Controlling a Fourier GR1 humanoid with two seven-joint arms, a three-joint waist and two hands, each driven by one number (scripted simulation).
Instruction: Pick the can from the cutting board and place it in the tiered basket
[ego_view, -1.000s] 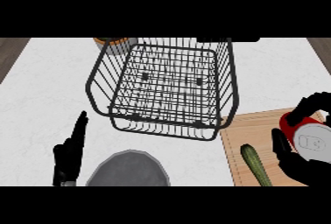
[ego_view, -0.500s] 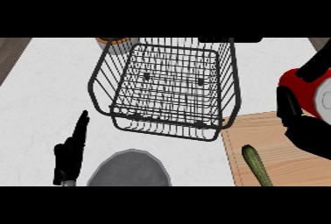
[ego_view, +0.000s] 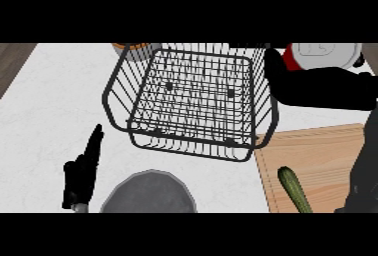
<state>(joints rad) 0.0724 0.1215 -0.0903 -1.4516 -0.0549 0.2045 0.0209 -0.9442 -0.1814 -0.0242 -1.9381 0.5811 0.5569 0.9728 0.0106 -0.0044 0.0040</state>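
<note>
My right hand (ego_view: 319, 87) is curled round the can (ego_view: 323, 54), holding it off the cutting board (ego_view: 317, 147), just beside the far right corner of the tiered basket (ego_view: 193, 95). I judge the can stiff, smooth and not fragile, but its round wall may slip, so the side at mid-height is the place to hold. My left hand (ego_view: 83, 167) rests open at the lower left

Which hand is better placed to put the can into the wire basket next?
The right hand: its fingers are curled round the can, held up beside the far right corner of the basket. The left hand rests open at the lower left, holding nothing.
</note>
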